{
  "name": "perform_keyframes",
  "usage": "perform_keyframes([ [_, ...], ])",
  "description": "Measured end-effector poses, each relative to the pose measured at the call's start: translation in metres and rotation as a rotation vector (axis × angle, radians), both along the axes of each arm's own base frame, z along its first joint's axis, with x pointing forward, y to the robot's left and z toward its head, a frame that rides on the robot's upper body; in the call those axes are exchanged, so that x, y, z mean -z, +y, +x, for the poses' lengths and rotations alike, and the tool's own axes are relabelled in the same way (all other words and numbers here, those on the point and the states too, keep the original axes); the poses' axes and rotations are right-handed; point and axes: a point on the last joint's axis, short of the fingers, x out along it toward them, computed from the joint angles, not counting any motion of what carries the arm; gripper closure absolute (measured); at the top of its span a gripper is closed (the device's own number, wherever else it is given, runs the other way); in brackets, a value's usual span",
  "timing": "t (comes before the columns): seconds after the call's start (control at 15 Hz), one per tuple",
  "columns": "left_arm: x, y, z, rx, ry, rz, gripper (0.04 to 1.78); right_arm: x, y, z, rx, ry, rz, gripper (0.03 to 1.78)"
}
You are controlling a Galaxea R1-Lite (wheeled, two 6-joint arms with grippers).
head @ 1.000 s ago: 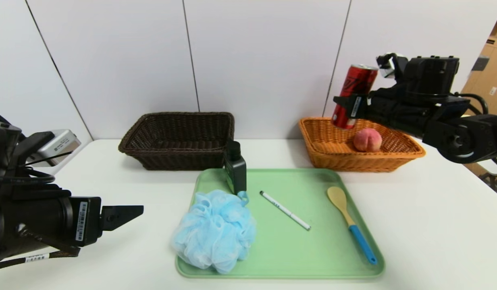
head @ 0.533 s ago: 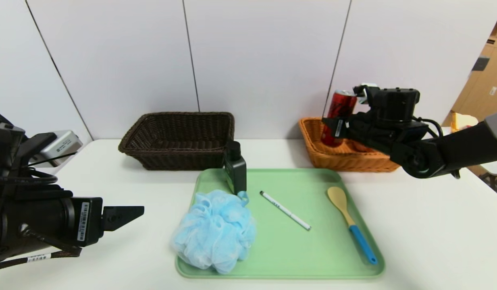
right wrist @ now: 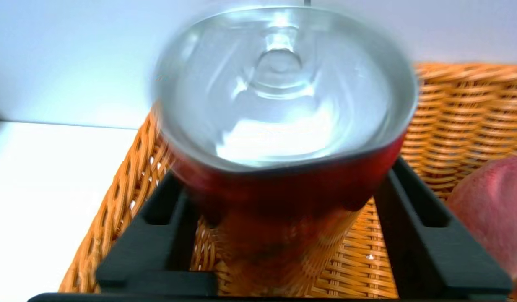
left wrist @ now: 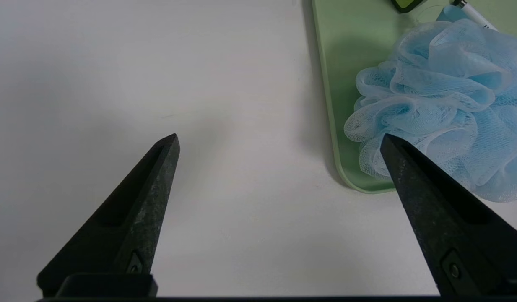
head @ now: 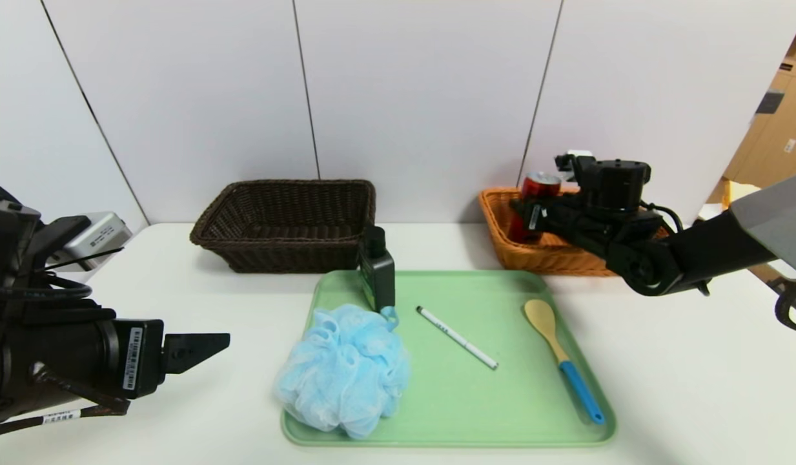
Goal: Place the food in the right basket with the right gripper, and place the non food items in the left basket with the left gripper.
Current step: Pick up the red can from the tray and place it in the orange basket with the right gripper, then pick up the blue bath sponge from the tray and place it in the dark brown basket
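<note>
My right gripper (head: 525, 216) is shut on the red soda can (head: 534, 197) and holds it upright, low inside the orange-tan right basket (head: 496, 223). In the right wrist view the can (right wrist: 283, 126) sits between the black fingers (right wrist: 166, 226), with the peach (right wrist: 489, 205) beside it in the basket (right wrist: 451, 109). The arm hides the peach in the head view. My left gripper (head: 210, 345) is open and empty above the table, left of the blue pouf (head: 343, 371). The dark bottle (head: 377, 271), white pen (head: 456, 337) and yellow-and-blue spoon (head: 562, 361) lie on the green tray (head: 501, 413).
The dark brown left basket (head: 285, 223) stands at the back, left of the tray, with nothing visible in it. The left wrist view shows the open left gripper (left wrist: 279, 138), bare white table, the tray's corner (left wrist: 325, 105) and the pouf (left wrist: 442, 105). A wall runs behind both baskets.
My right gripper has come down with the can from above the orange-tan basket into it. The arm now covers the peach. The left arm has not moved.
</note>
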Motion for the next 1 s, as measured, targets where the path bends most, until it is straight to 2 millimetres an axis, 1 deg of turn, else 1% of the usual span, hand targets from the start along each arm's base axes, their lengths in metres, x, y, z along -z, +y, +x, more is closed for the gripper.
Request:
perform_keyframes([
  [0.2, 0.0, 0.0, 0.0, -0.001, 0.001, -0.001, 0.13, -0.004, -0.005, -0.001, 0.011, -0.008, 0.008, 0.42],
  [0.27, 0.0, 0.0, -0.001, 0.0, -0.002, -0.002, 0.13, -0.01, -0.005, -0.003, 0.011, -0.015, 0.011, 0.38],
  [0.33, -0.004, 0.0, 0.0, 0.002, -0.017, -0.008, 0.13, -0.02, -0.006, -0.007, 0.011, -0.029, 0.015, 0.35],
  [0.47, -0.017, -0.002, 0.004, 0.004, -0.057, -0.028, 0.13, -0.048, -0.008, -0.018, 0.005, -0.055, 0.021, 0.29],
  [0.6, -0.032, -0.006, 0.01, 0.011, -0.086, -0.043, 0.13, -0.079, -0.012, -0.036, 0.002, -0.039, 0.019, 0.25],
  [0.67, -0.037, -0.01, 0.011, 0.029, -0.074, -0.038, 0.13, -0.094, -0.013, -0.045, 0.0, -0.013, 0.016, 0.23],
  [0.87, -0.047, -0.03, 0.013, 0.109, 0.01, -0.003, 0.13, -0.137, -0.02, -0.076, 0.004, 0.1, 0.013, 0.19],
  [1.0, -0.053, -0.046, 0.018, 0.149, 0.061, 0.013, 0.13, -0.151, -0.024, -0.101, 0.009, 0.243, -0.006, 0.17],
])
